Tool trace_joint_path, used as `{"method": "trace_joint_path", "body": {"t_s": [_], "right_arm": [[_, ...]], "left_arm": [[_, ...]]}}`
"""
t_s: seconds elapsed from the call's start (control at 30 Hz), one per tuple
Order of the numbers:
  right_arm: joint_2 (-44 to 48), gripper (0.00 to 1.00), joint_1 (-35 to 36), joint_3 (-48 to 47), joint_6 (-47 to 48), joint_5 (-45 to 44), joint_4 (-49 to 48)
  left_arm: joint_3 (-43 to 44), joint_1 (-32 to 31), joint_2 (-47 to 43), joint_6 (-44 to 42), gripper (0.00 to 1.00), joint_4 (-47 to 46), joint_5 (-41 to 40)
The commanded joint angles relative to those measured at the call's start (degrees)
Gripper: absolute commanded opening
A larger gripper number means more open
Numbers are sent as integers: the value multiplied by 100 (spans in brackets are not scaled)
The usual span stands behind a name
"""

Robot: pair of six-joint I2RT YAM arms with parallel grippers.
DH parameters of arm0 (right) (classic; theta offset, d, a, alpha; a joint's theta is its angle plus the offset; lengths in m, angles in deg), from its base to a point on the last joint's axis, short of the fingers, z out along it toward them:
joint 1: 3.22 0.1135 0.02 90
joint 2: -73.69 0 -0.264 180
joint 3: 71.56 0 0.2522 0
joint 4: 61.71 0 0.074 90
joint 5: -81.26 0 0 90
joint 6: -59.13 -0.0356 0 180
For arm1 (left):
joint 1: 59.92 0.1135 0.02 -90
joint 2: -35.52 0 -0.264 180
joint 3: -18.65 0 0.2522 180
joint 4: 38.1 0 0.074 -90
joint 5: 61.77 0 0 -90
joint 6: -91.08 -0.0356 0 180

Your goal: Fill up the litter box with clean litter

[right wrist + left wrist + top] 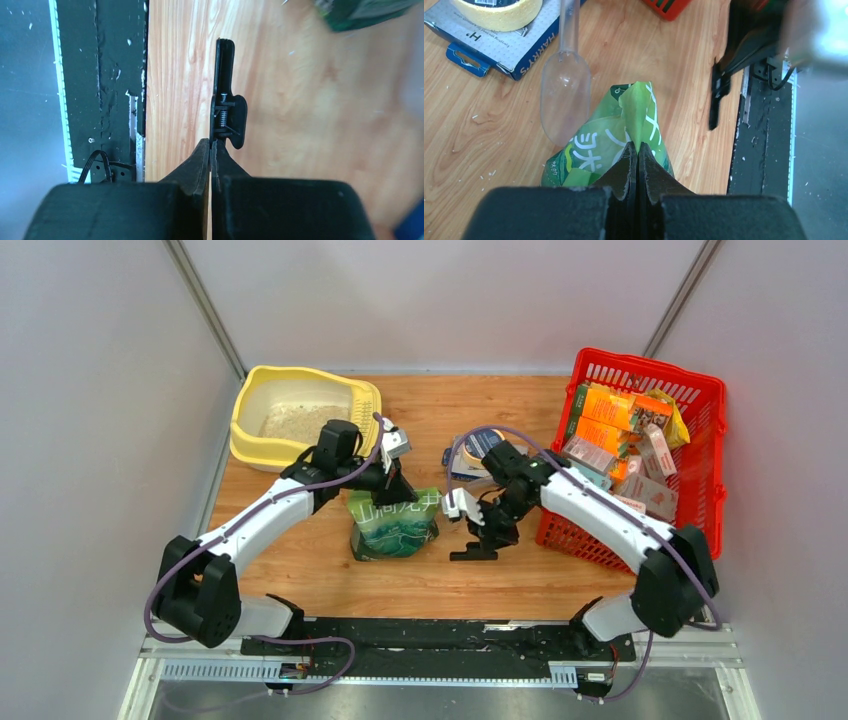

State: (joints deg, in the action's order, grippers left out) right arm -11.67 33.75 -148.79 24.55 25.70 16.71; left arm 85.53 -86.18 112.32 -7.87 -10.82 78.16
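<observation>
On the table (320,590), the pouch (395,525) blocks the middle and the basket (640,362) lines the right edge. The near edge lies open.

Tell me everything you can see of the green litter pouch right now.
The green pouch is soft, glossy film printed with white characters and darker green artwork. It stands upright on the wooden table between the two arms, its top pinched to a crumpled ridge by the shut left pincer. Whether the top is open cannot be told.

Right wrist view: the green pouch (370,11) at one o'clock is blurred and cropped. Left wrist view: the tape roll (499,12) at eleven o'clock is cropped.
</observation>
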Motion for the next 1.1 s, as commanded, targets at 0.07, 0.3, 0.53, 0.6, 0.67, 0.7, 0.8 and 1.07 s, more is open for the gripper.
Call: {"method": "trace_joint_path", "body": {"t_s": [0.07, 0.3, 0.53, 0.6, 0.67, 0.7, 0.8, 1.07], "right_arm": [[898, 0, -58, -903, 225, 81, 837], [855, 0, -67, -1702, -126, 151, 539], [336, 0, -58, -2082, -1039, -7, -647], [143, 0, -50, -2152, -1112, -95, -832], [-49, 0, -41, -2223, -1234, -261, -920], [-112, 0, -50, -2241, -1270, -323, -1016], [-288, 0, -58, -2320, -1288, -385, -1096], [-437, 0, -50, -2329, -1472, -359, -1272]], "left_arm": [[269, -28, 116, -704, 0, 573, 96], [444, -28, 134, -1073, 0, 871, 306], [629, -28, 178, -1021, 1, 1012, 420], [664, -28, 169, -1117, 1, 1065, 482], [699, -37, 187, -1223, 2, 1214, 587], [725, -37, 187, -1310, 2, 1267, 631], [761, -28, 222, -1373, 6, 1399, 746], [884, -28, 371, -1346, 33, 1452, 1150]]}}
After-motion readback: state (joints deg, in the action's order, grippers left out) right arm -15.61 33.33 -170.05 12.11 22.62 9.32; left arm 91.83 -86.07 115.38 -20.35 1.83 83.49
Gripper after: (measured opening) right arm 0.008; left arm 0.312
